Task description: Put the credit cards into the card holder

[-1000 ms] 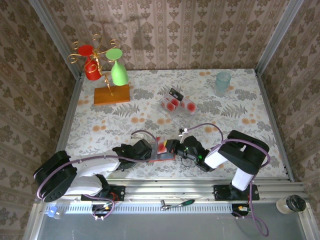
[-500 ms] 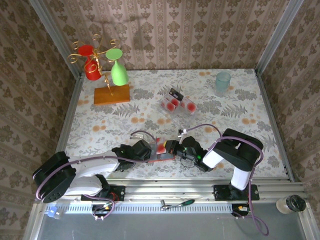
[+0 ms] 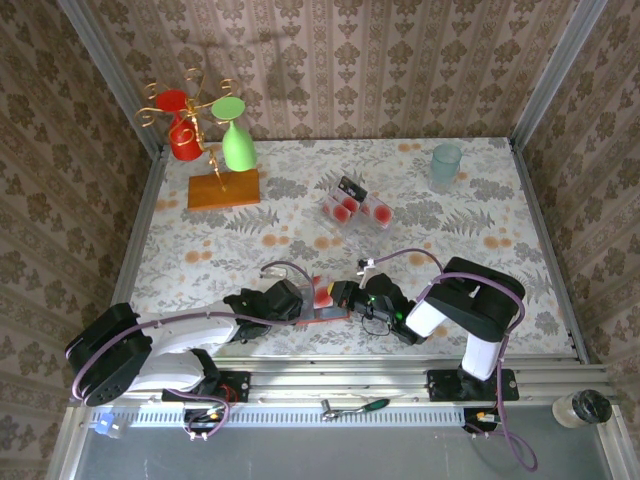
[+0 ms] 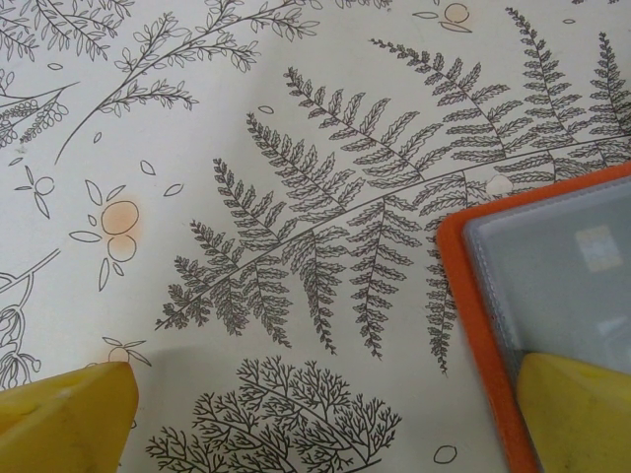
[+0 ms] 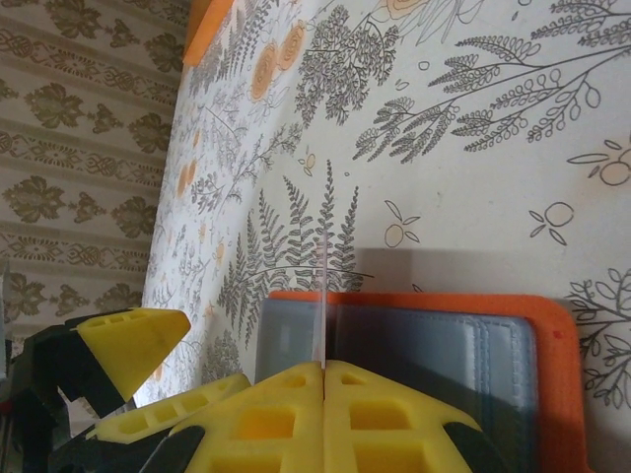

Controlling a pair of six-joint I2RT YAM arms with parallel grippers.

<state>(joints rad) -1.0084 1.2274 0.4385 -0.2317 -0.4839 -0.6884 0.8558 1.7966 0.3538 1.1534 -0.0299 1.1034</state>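
One credit card (image 5: 321, 296) pinched edge-on in the right hand (image 5: 323, 367) above the open card holder (image 5: 434, 345) at 6 o'clock; left hand (image 4: 320, 414) spread. Other credit cards (image 3: 352, 205) lie loose toward 12 o'clock, yet to be inserted.

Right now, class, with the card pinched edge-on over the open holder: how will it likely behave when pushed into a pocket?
The credit card looks very thin edge-on, so it probably bows if pushed off-line. Yet it stands straight in the shut right gripper, suggesting some stiffness. Being so slight, it is likely light.

R pincer (image 3: 333, 294) about where it was
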